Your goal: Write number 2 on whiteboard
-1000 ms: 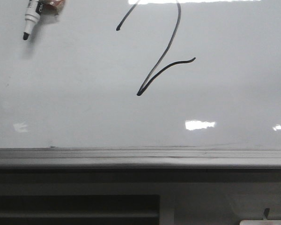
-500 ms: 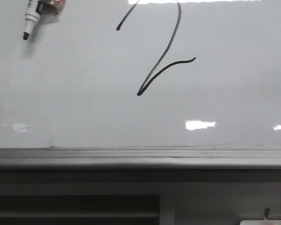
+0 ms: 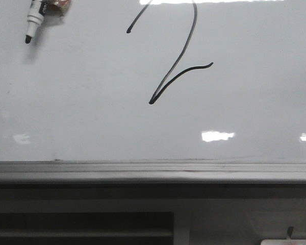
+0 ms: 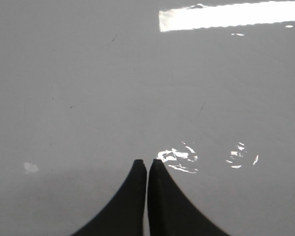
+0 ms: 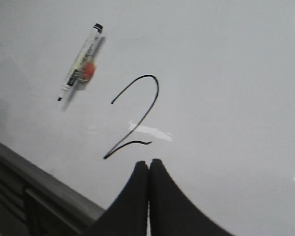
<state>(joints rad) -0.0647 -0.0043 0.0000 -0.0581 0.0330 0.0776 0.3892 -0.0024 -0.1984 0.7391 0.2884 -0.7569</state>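
1. whiteboard [image 3: 92, 122]: large, glossy, white-grey, flat, filling most of the front view; bright light reflections scattered low on its right part and along the far edge.
2. grey ledge [image 3: 153, 172]: running along the near edge of the board, left to right, with a dark recess below it.
3. number 2 [image 3: 174, 61]: thin black marker line, centre-right on the board; looping top cut off by the far edge of the front view, long stroke falling to a sharp lower point, then a short wavy tail rising rightward. seen whole in the right wrist view [image 5: 133, 118], loop, point and tail all complete.
4. marker [image 3: 33, 20]: lying on the board at the far left, well apart from the drawn figure; white barrel with a dark label, black tip pointing near, uncapped. something reddish-orange [image 5: 89, 70] beside its barrel; cannot tell what.
5. left gripper [image 4: 147, 163]: black fingers pressed together, tips touching or nearly so, pinching nothing; above bare board, only reflections around it.
6. right gripper [image 5: 148, 163]: black fingers pressed together, holding nothing; tips just beside the tail of the figure in its own view, whether touching the board cannot be told.
7. neither gripper visible in the front view.
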